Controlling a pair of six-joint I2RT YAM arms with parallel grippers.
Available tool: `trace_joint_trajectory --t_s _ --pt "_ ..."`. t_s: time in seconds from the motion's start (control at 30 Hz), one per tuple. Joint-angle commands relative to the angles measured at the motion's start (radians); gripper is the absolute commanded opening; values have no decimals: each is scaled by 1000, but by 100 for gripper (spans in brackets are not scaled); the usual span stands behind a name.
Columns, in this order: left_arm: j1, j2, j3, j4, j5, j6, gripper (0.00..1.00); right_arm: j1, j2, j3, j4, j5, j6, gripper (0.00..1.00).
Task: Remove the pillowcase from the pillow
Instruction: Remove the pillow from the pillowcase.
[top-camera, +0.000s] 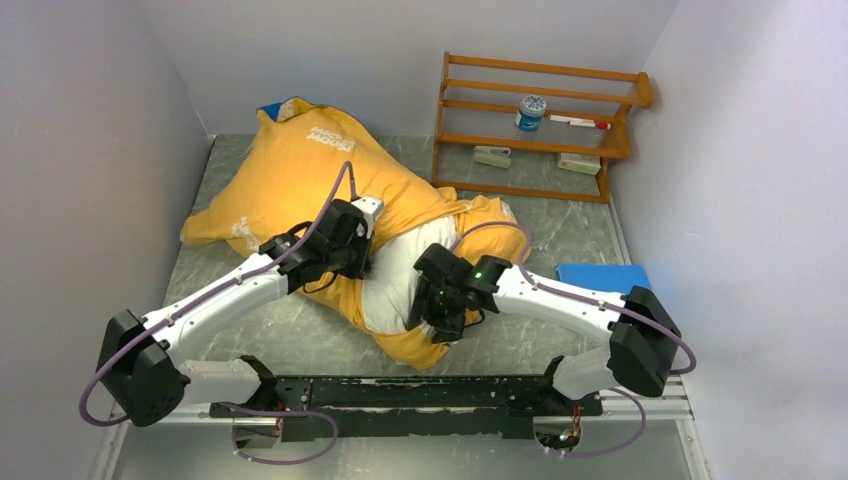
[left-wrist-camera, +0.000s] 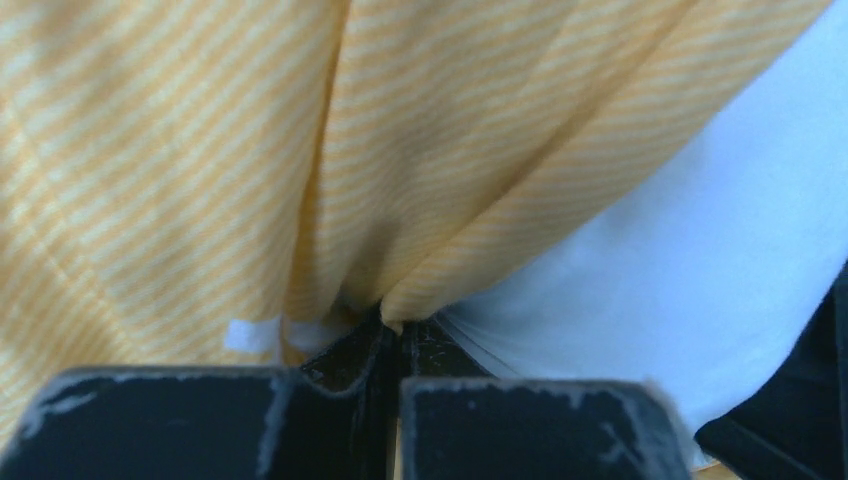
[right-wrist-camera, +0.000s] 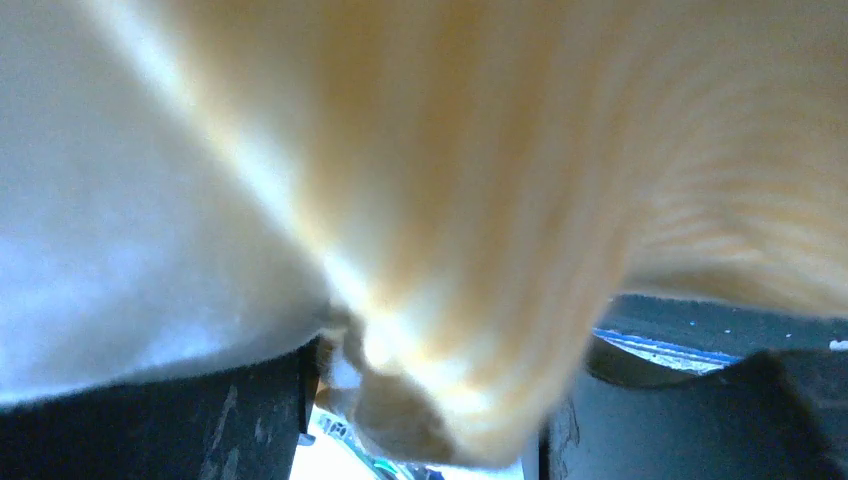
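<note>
The pillowcase, yellow-orange face up with white lettering, lies across the middle and back left of the table. The white pillow bulges out of its open end between the two grippers. My left gripper is shut on a pinched fold of the yellow pillowcase at the edge of the opening, with the pillow showing to its right. My right gripper sits at the near edge of the opening. A thick bunch of the pillowcase fills the gap between its fingers, and the pillow lies over its left finger.
A wooden rack stands at the back right and holds a small jar, a marker and white blocks. A flat blue pad lies at the right by my right arm. Grey walls close in on the left, back and right.
</note>
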Motion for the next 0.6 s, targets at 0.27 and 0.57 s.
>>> trace_joint_trajectory --t_s 0.27,0.57 --pt "-12 34 11 2 -19 -79 5 151 41 99 -127 114 97 66" --pt "-13 65 69 -20 -31 -91 5 205 266 285 -245 173 -12 54"
